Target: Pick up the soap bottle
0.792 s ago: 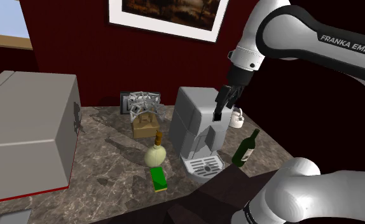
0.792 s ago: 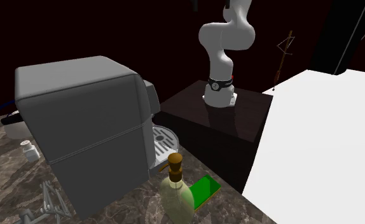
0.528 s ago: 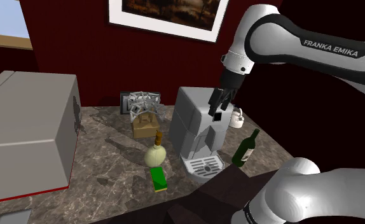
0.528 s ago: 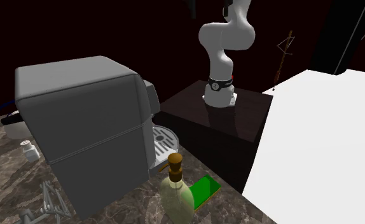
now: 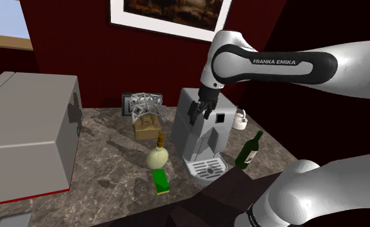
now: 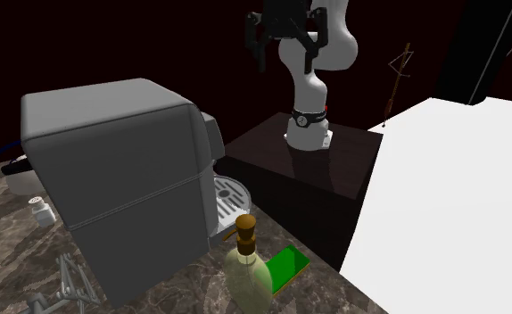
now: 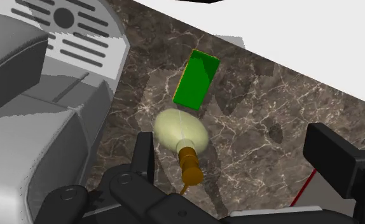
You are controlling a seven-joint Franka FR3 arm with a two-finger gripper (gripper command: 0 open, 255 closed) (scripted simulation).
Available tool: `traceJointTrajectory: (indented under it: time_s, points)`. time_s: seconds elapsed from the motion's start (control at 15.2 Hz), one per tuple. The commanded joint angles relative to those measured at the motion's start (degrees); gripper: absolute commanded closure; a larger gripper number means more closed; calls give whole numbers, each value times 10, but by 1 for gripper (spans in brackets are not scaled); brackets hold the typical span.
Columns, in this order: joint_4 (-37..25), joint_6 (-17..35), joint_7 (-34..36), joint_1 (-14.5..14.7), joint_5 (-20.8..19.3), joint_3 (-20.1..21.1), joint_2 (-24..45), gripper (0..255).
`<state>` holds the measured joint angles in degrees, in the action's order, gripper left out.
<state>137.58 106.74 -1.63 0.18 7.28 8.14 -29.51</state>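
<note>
The gripper [image 5: 199, 113] is seen spread wide and empty over the grey coffee machine [image 5: 185, 138]; the pale soap bottle [image 5: 158, 155] is stood on the marbled counter [image 5: 113, 161], just beside a green sponge [image 5: 161, 181]; its base is cut off in the second exterior view.

The soap bottle [image 5: 158, 155] is hemmed by the grey coffee machine [image 5: 196, 129] just beside it on the shoulder view's right, and by the green sponge [image 5: 160, 182] near its base. Bare marbled counter [image 5: 106, 169] is left on its other side; open space is seen above the pump.
</note>
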Motion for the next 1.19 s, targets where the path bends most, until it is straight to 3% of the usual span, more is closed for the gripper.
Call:
traceJointTrajectory:
  time_s: [0.0,0.59,1.12]
  points:
    - [-5,35,8,-3,-3,7,41,0]
    - [-61,164,56,-12,-36,34,237,0]
    - [-162,234,110,-7,-91,34,421,0]
